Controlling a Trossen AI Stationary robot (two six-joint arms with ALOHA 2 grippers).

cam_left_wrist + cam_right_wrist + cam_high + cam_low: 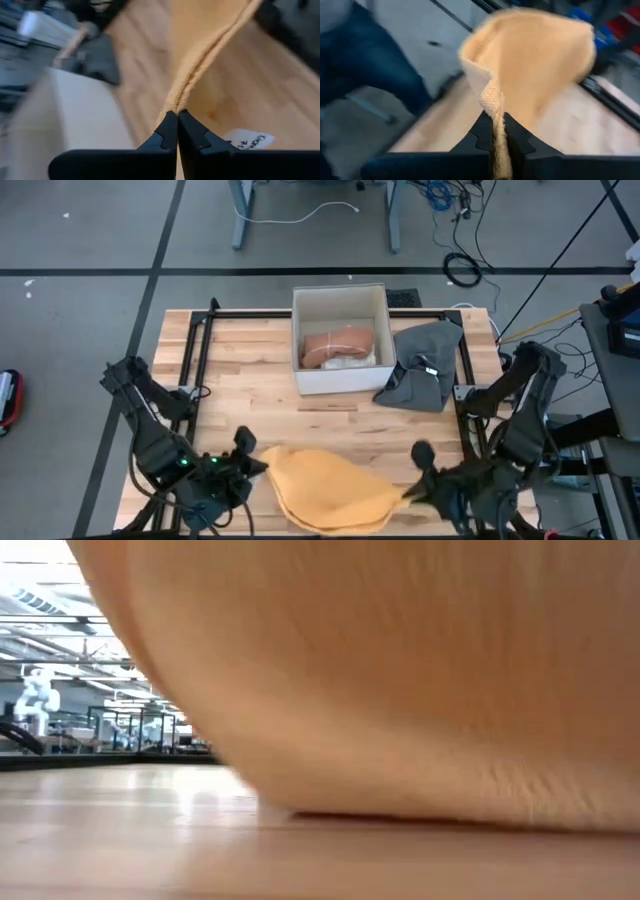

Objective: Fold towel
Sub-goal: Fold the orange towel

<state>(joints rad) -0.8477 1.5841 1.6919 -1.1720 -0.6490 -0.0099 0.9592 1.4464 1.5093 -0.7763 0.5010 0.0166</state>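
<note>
From above, at the near edge of the wooden table (240, 370): orange towel (330, 488) held up and billowing, pinched at both ends. Left gripper (262, 466) closed on the towel's left edge; right gripper (408, 492) closed on its right edge. Both arms raised over the table's near corners. Farther back, a white box (340, 338) with a folded pinkish cloth (338, 345) inside, and just beside the box on its right a crumpled grey cloth (422, 365), lying partly over the black frame rail (462, 360).

At table height: nearly filled by the towel (400, 680), hanging close before the lens, its lower edge touching or almost touching the wood (120, 840). To the left, past the cloth, a bright hall with racks and ceiling beams, blurred. Neither gripper visible.

On the left wrist: two dark fingers (165, 135) pressed together on a thick folded hem of the towel (200, 65), which runs away from the tips as a ridge. White label (247, 140) on the cloth near the fingers. Box wall (75, 115) pale and blurred to one side, grey cloth (97, 60) beyond it.

On the right wrist: fingers (480, 132) clamped on a bunched towel edge (540, 55), the fabric rising from the tips and billowing into a broad hollow. Table wood (590, 125) underneath. Beyond the table, a blurred blue shape (365, 60), too smeared to identify.
</note>
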